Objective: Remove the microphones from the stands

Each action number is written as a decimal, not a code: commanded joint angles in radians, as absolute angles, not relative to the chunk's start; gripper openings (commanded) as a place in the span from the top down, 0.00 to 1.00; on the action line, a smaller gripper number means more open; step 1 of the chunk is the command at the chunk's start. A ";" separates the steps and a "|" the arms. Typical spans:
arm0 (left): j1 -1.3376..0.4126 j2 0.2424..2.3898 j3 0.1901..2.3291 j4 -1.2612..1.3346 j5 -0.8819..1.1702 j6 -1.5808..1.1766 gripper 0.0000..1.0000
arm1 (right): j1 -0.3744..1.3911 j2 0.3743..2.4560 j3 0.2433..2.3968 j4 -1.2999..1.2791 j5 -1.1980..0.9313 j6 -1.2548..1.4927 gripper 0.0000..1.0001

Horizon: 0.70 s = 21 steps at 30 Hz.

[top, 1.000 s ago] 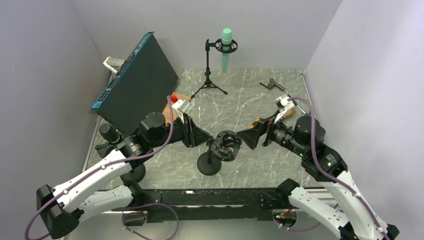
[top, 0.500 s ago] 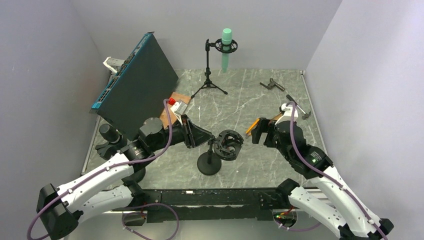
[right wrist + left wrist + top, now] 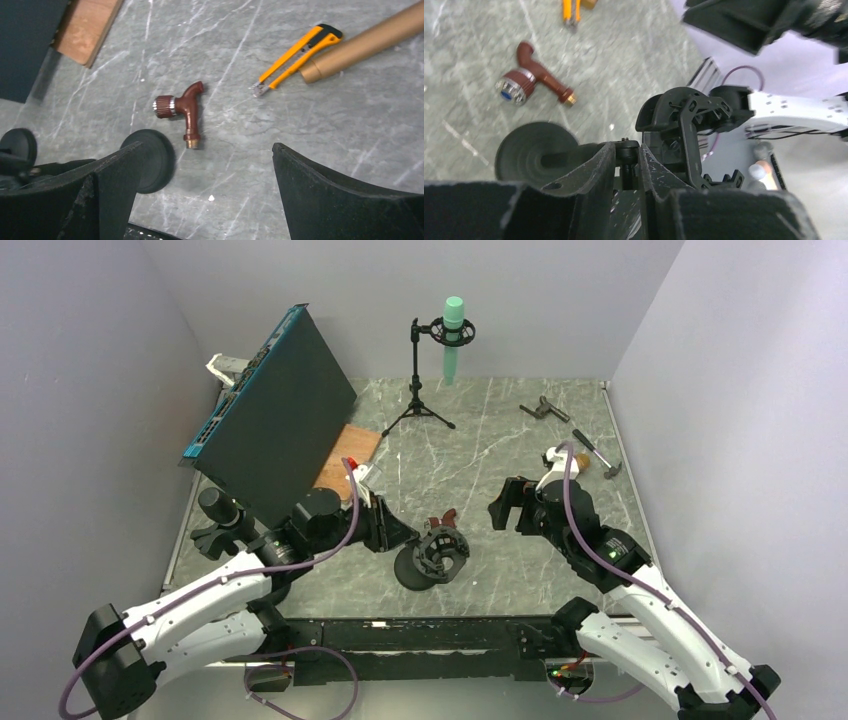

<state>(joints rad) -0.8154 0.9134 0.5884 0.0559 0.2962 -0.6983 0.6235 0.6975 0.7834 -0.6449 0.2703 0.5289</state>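
A green microphone (image 3: 453, 338) hangs in a shock mount on a black tripod stand (image 3: 417, 390) at the back of the table, far from both grippers. My left gripper (image 3: 405, 537) is shut on the post knob (image 3: 630, 149) of a small black round-base stand (image 3: 418, 567), just left of that stand's empty shock mount (image 3: 442, 553), which also shows in the left wrist view (image 3: 689, 125). My right gripper (image 3: 505, 505) is open and empty above the table (image 3: 207, 147), to the right of the small stand.
A red-brown tap (image 3: 443, 520) lies just behind the small stand's base (image 3: 152, 160). A yellow utility knife (image 3: 295, 52) and a gold tube (image 3: 365, 37) lie under the right arm. A wooden board (image 3: 347, 455) and a leaning dark panel (image 3: 270, 410) stand left. A hammer (image 3: 597, 455) lies far right.
My right gripper has dropped lower, to the right of the small stand's shock mount. My left gripper has dropped lower with the stand's head, which now tilts down, uncovering the tap.
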 commanded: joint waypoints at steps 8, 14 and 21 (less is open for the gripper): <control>-0.819 1.037 0.560 -0.114 0.271 -0.655 0.73 | 0.628 0.710 0.692 -0.459 -0.034 0.466 0.00; -0.818 0.970 0.645 -0.203 0.254 -0.634 0.65 | 0.627 0.697 0.667 -0.406 -0.126 0.464 0.00; -0.818 0.910 0.790 -0.310 0.226 -0.580 0.49 | 0.627 0.711 0.709 -0.411 -0.099 0.477 0.00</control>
